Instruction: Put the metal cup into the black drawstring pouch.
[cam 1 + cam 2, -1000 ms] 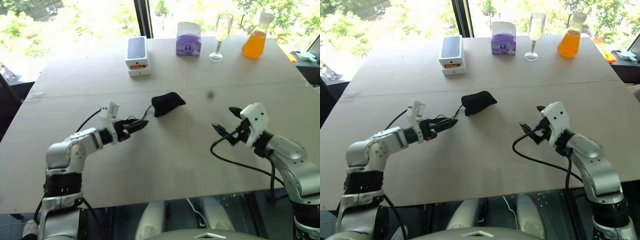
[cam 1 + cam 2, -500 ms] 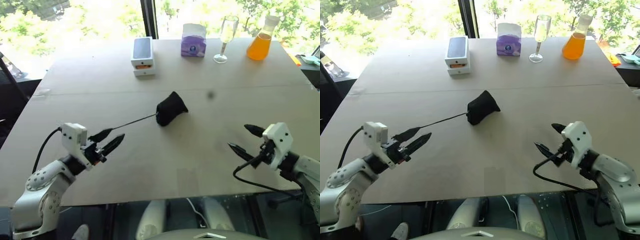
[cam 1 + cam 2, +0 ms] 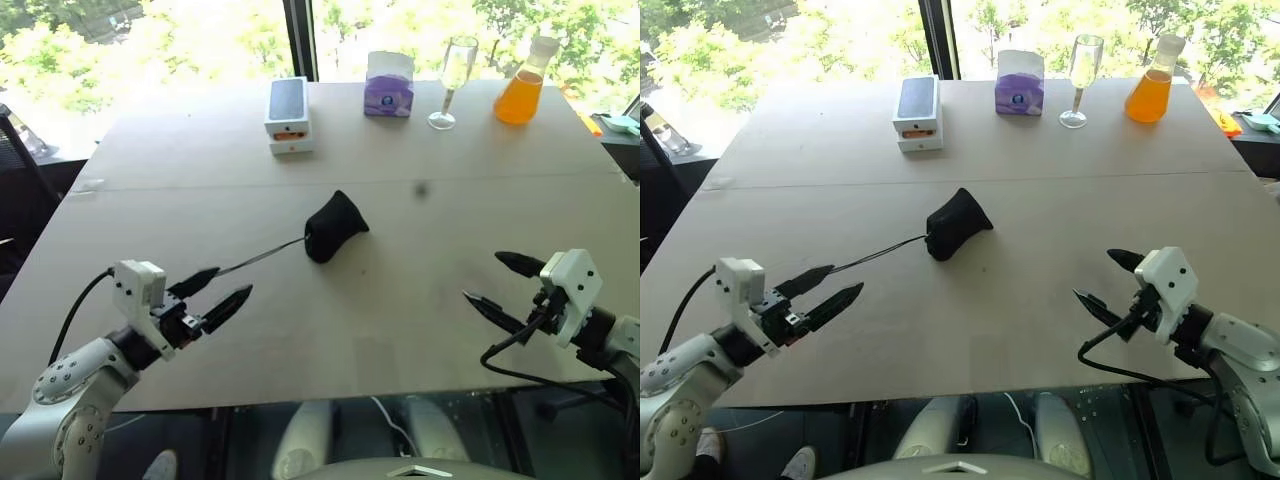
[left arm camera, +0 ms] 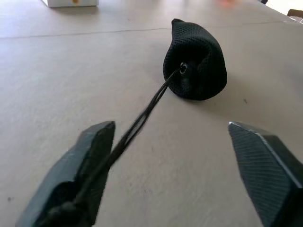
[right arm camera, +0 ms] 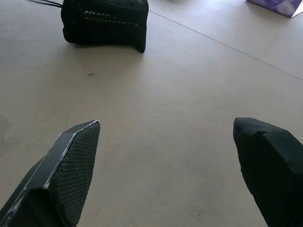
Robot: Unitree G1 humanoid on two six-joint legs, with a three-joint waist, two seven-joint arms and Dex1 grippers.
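Observation:
The black drawstring pouch [image 3: 333,225] lies closed on the middle of the table [image 3: 400,330]. Its thin cord [image 3: 262,256] runs out toward my left gripper [image 3: 234,280]. That gripper is open near the table's front left, and in the left wrist view the cord [image 4: 147,111] runs straight to one finger [image 4: 90,156] with nothing pinched. My right gripper [image 3: 482,277] hangs open and empty at the front right, well away from the pouch [image 5: 105,21]. The metal cup is out of view.
Along the far edge stand a white phone box [image 3: 286,115], a purple tissue box [image 3: 389,83], a clear stemmed glass [image 3: 452,80] and a flask of orange liquid [image 3: 521,90]. A seam crosses the table behind the pouch.
My left gripper drew back from the pouch toward the front left, stretching the cord out, and then spread its fingers wider. The pouch turned. My right gripper pulled back to the right.

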